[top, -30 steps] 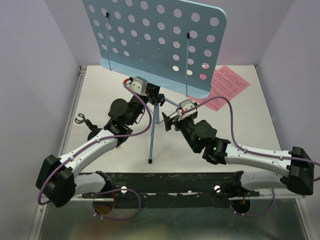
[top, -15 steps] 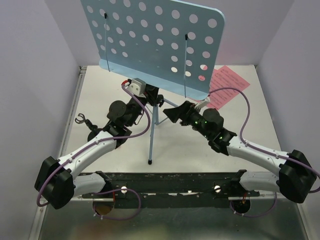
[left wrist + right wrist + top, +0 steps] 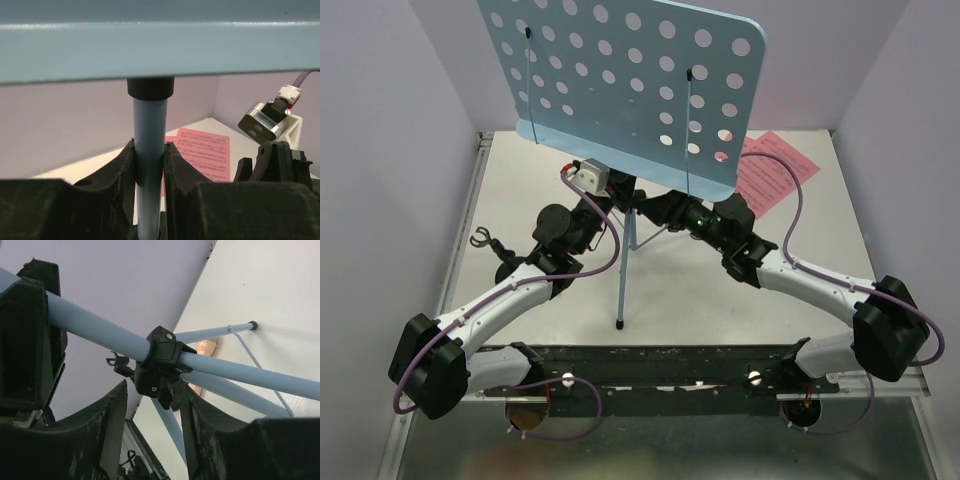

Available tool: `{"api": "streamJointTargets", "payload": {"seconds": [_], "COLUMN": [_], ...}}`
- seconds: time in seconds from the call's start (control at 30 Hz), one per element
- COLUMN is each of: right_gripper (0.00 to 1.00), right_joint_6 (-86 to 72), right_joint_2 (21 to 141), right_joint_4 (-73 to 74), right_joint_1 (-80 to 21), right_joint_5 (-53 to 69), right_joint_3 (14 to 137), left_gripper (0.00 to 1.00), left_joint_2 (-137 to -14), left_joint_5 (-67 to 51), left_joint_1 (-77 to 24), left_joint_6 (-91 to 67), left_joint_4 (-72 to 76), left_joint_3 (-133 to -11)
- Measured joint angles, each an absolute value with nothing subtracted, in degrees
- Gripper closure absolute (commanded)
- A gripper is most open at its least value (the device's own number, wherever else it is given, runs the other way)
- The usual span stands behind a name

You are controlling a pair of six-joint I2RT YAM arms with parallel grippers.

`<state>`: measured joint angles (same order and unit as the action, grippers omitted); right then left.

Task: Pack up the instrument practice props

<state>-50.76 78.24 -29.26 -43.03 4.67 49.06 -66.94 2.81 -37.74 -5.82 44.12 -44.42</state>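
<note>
Both on the stand [image 3: 620,160] | left claw [image 3: 149,165] clamps its pole [image 3: 149,120] | right claw [image 3: 152,390] half-open around black collar [image 3: 160,360], I see a gap

Robot lab: white table [image 3: 690,292] between lilac walls [image 3: 380,150]

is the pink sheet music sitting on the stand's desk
No, the pink sheet music lies flat on the table, right of the stand's desk, which holds no pages.

left claw [image 3: 149,161] around music stand pole [image 3: 149,120]
</note>
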Motion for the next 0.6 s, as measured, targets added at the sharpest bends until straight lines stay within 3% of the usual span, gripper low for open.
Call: {"api": "streamJointTargets", "payload": {"seconds": [0.1, 0.23, 0.37, 0.4, 0.47, 0.6], "right_gripper": [0.53, 0.71, 0.75, 0.79, 0.98, 0.99], "right_joint_6": [-49.95, -48.12, -46.04, -45.63, -44.93, -42.46], "right_joint_2": [79.22, 79.72, 79.94, 80.09, 80.36, 80.68], "right_joint_4": [-28.88, -27.81, -26.85, -26.81, -26.92, -26.59], "right_joint_1": [-42.63, -42.24, -41.52, -41.43, -41.12, -41.01], "right_joint_5": [5.13, 5.48, 5.72, 5.91, 6.63, 7.66], "right_joint_3": [49.91, 51.33, 51.44, 51.46, 51.75, 52.38], "left_gripper": [1.00, 1.00, 1.00, 1.00, 1.00, 1.00], "left_joint_2": [-66.94, -66.94, -66.96, -66.96, -66.96, -67.02], "left_joint_5": [2.81, 2.81, 2.76, 2.76, 2.74, 2.74], "left_joint_1": [-37.71, -37.71, -37.74, -37.74, -37.74, -37.71], "left_joint_6": [-5.80, -5.80, -5.78, -5.78, -5.80, -5.69], "left_joint_4": [44.12, 44.07, 43.90, 43.83, 43.62, 43.03], "left_joint_3": [-44.42, -44.45, -44.56, -44.60, -44.71, -45.01]}}
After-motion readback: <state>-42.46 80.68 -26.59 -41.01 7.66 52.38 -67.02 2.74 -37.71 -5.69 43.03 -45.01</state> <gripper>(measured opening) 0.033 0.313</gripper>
